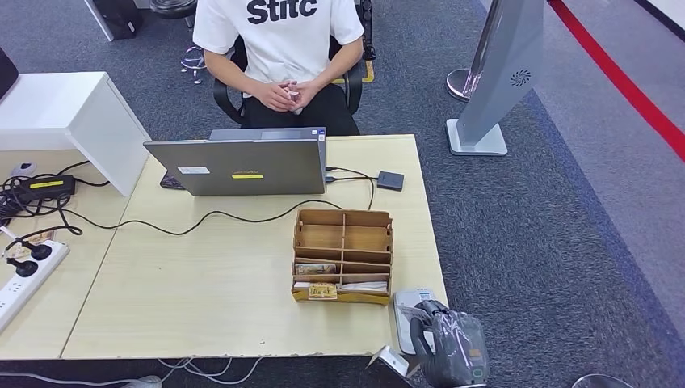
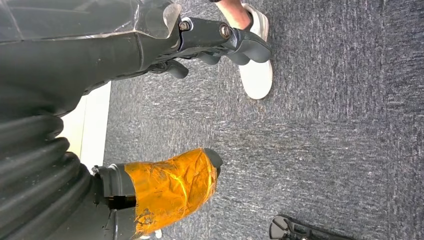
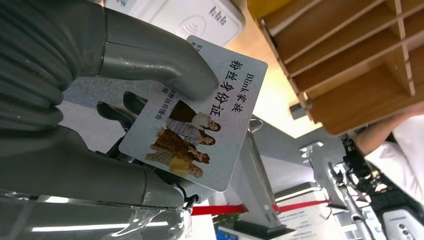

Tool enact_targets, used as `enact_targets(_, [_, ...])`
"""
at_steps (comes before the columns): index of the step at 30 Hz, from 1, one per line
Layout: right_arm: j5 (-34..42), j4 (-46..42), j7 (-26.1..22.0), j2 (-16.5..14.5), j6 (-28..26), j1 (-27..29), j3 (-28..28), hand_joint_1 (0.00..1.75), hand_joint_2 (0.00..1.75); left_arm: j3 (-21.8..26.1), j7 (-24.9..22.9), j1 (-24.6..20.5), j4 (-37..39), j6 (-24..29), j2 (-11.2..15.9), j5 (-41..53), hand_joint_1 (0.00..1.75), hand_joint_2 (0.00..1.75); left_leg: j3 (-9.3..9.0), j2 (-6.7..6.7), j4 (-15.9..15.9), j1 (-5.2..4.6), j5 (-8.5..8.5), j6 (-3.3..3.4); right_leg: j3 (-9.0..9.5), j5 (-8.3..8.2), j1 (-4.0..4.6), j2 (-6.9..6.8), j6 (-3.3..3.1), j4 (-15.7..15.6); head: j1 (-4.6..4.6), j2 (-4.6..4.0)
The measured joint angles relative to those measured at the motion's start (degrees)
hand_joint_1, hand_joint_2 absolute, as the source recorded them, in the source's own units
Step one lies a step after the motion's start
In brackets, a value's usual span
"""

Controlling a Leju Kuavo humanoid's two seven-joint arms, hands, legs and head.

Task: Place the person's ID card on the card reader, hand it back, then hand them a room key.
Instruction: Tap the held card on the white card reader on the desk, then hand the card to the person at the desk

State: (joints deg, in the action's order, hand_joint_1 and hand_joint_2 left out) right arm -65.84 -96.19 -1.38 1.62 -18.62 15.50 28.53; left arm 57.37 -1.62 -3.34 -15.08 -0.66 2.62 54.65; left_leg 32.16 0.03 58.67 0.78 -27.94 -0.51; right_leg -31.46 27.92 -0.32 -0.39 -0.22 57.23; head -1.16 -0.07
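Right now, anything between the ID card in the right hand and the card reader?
Nothing visible. The right hand pinches the ID card between thumb and fingers, right over the white card reader at the table's near right corner. The wooden organizer stands beside the reader, not across the path.

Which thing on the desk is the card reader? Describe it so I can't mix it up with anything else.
Start at the wooden organiser standing on the light wood table in front of the laptop. The card reader sits just beside it at the table's near right corner, under the right hand, which holds the ID card. It is a pale grey box; the small black box by the laptop is dark.
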Motion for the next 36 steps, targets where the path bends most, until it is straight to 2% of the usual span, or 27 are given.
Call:
enact_targets(14, [-0.9,8.2,3.6,0.2,2.8,-1.9,1.0,1.75,1.75,0.4,0.3,-0.2,0.0,-0.5,0.2,1.9,0.00,1.75,0.00,0.00,0.0,0.00,0.00,0.00,0.00,0.00,0.00,0.00,0.00,0.0,-0.01,0.00])
enact_targets(24, [-0.7,13.2,3.9,0.0,3.0,-3.3,0.9,1.75,1.75,1.1,0.5,-0.4,0.0,-0.6,0.3,2.5,0.00,1.75,-0.01,-0.01,0.0,0.00,0.00,0.00,0.01,0.00,0.00,-0.01,0.00,0.0,0.00,0.00])
enact_targets(29, [-1.0,12.8,2.9,-0.1,2.1,-3.1,0.1,1.75,1.75,1.5,0.5,-0.5,0.0,-0.6,0.3,2.6,0.00,1.75,-0.02,0.00,0.0,-0.01,0.00,0.00,0.01,-0.01,-0.01,0.00,0.00,0.0,0.00,0.00])
enact_targets(36, [-1.1,6.8,1.2,-0.1,0.7,-1.8,-0.6,1.75,1.75,2.4,0.4,-0.5,0.0,-0.5,0.3,2.5,0.00,1.75,0.00,0.00,0.0,-0.01,0.00,0.00,-0.03,0.00,-0.01,0.01,0.00,0.0,0.00,0.00])
